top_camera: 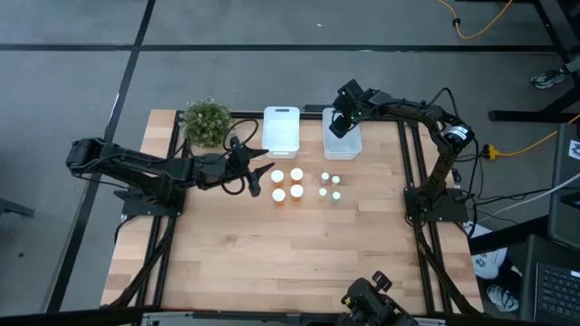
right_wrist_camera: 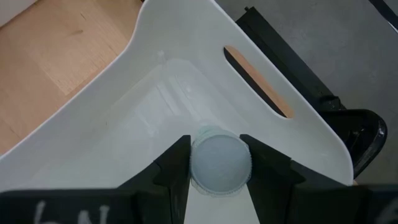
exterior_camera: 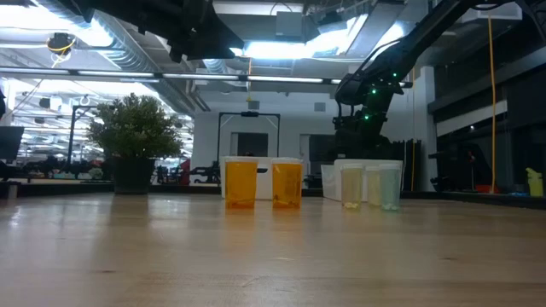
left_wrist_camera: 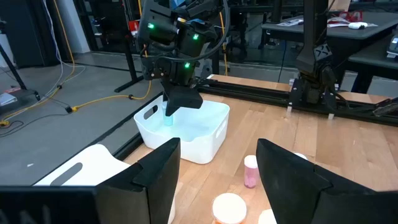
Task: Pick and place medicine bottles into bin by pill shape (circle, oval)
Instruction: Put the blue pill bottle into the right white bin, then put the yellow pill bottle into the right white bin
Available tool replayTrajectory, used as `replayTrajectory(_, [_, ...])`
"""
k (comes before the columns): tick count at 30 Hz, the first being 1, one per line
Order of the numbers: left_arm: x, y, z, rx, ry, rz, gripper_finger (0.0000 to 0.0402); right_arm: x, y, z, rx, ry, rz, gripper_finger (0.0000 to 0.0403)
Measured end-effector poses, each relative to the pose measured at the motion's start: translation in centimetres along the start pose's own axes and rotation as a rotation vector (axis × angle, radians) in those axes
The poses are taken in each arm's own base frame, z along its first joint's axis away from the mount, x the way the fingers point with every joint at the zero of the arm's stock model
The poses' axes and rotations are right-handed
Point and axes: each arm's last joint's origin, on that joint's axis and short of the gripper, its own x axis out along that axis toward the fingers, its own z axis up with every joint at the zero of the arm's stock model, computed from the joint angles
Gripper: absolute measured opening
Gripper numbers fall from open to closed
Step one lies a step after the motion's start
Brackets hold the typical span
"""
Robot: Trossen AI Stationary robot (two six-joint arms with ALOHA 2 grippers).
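Four orange bottles with white caps (top_camera: pixel 287 184) stand upright on the table's middle, and several smaller pale bottles (top_camera: pixel 330 186) stand just right of them; both groups show in the low view (exterior_camera: pixel 241 183) (exterior_camera: pixel 373 185). My left gripper (top_camera: pixel 256 172) is open and empty, left of the orange bottles; its wrist view (left_wrist_camera: pixel 217 168) looks past them. My right gripper (top_camera: pixel 343 122) is over the right white bin (top_camera: pixel 343 145) at the far edge, shut on a small pale bottle with a pale round cap (right_wrist_camera: pixel 221 163). My right gripper pinches the small bottle between its two fingers at the sides of its cap (right_wrist_camera: pixel 194 163). The fingers point down from above. The bottle hangs upright below them (left_wrist_camera: pixel 168 117), inside the right bin's walls. Whether its bottom touches the bin floor cannot be told.
A second white bin (top_camera: pixel 281 131) stands left of the right bin. A potted plant (top_camera: pixel 207 122) stands at the far left of the table. The near half of the wooden table (top_camera: pixel 290 263) is bare wood.
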Motion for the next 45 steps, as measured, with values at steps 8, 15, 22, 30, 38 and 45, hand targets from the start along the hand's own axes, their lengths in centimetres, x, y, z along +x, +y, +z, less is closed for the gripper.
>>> replayTrajectory(8, [0.0, 0.0, 0.0, 0.0, 0.0, 0.0, 0.0204, 0.0, 0.0, 0.1, 0.001, -0.006, -0.001, 0.0139])
replayTrajectory(15, [0.0, 0.0, 0.0, 0.0, 0.0, 0.0, 0.0204, 0.0, 0.0, 0.0, 0.006, -0.006, -0.002, 0.0147])
replayTrajectory(22, [0.0, 0.0, 0.0, 0.0, 0.001, 0.0, 0.0204, 0.0, 0.0, 0.1, 0.03, -0.01, -0.004, 0.0214])
replayTrajectory(30, [0.0, 0.0, 0.0, 0.001, 0.001, 0.0, 0.0204, -0.2, -0.1, 0.5, 0.027, -0.029, -0.005, 0.0247])
replayTrajectory(38, [0.0, 0.0, 0.0, 0.001, 0.001, 0.0, 0.0204, -3.7, 0.7, 3.0, 0.055, 0.023, 0.04, 0.0232])
replayTrajectory(45, [0.0, 0.0, 0.0, 0.002, 0.003, 0.001, 0.0204, -7.4, 5.5, 2.7, -0.065, 0.161, 0.1, 0.0215])
